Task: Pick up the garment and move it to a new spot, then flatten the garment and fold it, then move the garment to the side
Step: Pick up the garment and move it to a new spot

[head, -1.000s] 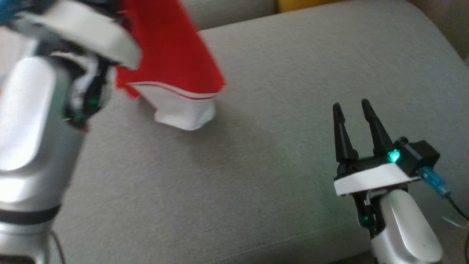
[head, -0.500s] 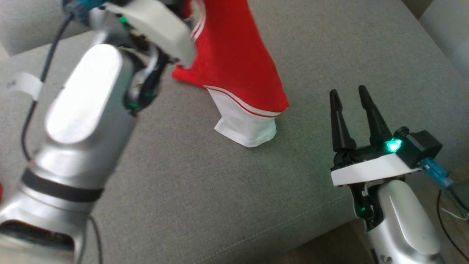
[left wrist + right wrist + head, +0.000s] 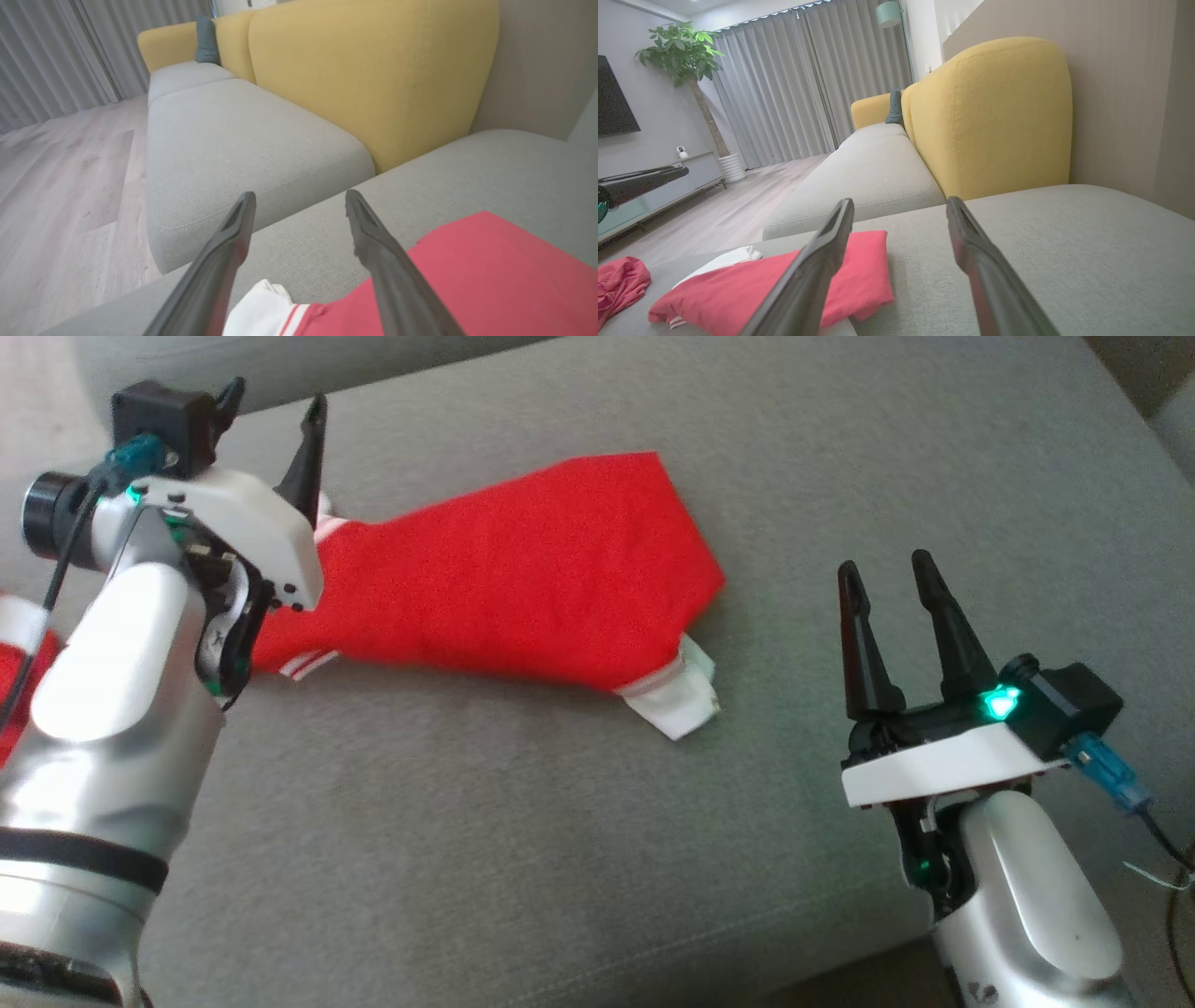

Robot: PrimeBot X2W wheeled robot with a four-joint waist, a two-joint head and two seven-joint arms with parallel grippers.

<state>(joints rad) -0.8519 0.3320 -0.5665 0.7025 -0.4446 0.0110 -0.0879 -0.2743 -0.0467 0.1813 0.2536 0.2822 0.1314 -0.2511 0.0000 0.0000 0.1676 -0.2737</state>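
Note:
The garment [image 3: 523, 579], red with white striped trim, lies spread on the grey sofa cushion [image 3: 523, 821], with a white cuff [image 3: 686, 695] sticking out at its right corner. My left gripper [image 3: 275, 401] hovers open over the garment's left end, with nothing between its fingers. In the left wrist view the left gripper [image 3: 300, 196] stands open above the red cloth [image 3: 490, 270] and a white cuff [image 3: 261, 308]. My right gripper [image 3: 885, 565] is open and empty, to the right of the garment and apart from it. Seen from the right wrist, the right gripper [image 3: 900, 201] points past the garment [image 3: 728, 289].
A second bunched red cloth [image 3: 621, 280] lies at the cushion's left end. A yellow backrest [image 3: 994, 116] stands behind, with another grey seat [image 3: 224, 135] beyond a gap. Wooden floor [image 3: 60, 172] lies past the cushion's edge. Bare cushion stretches in front of the garment.
My left gripper has opened and let go of the garment, which hung from it before and now lies spread on the cushion. The head camera has shifted. The right gripper is unchanged.

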